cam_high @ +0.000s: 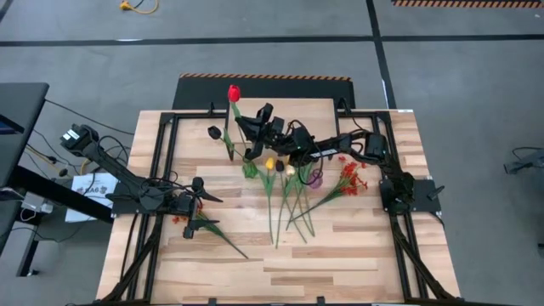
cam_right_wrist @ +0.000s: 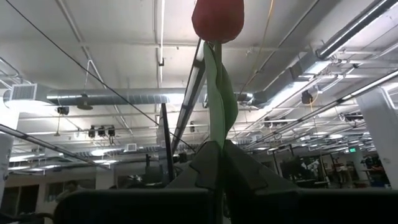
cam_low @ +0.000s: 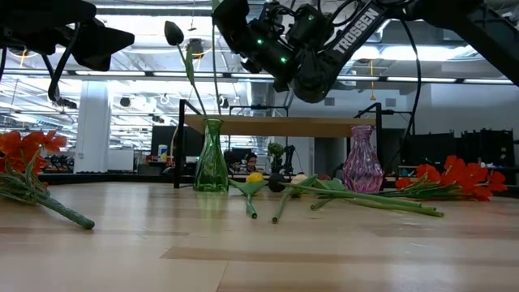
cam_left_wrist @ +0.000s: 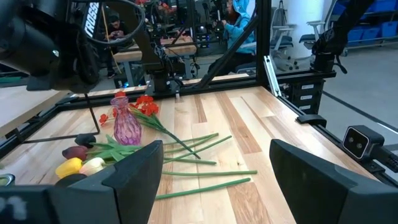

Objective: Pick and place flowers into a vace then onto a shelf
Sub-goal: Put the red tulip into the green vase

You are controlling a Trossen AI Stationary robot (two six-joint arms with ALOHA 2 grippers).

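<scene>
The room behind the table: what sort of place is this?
Probably a big industrial lab or workshop: bare ceiling ducts and strip lights overhead, a grey floor with taped lines, and people at workbenches behind.

A light wood slatted tabletop (cam_high: 340,255) sits on a grey floor (cam_high: 476,85) crossed by dark lines. A strip of orange and black hazard tape (cam_high: 263,77) runs just beyond the table's far edge. White paper (cam_high: 89,189) lies on the floor beside the table. Across the room, a person in a blue hooded top (cam_left_wrist: 239,22) sits at a workbench under bright ceiling lights (cam_right_wrist: 163,25).
</scene>
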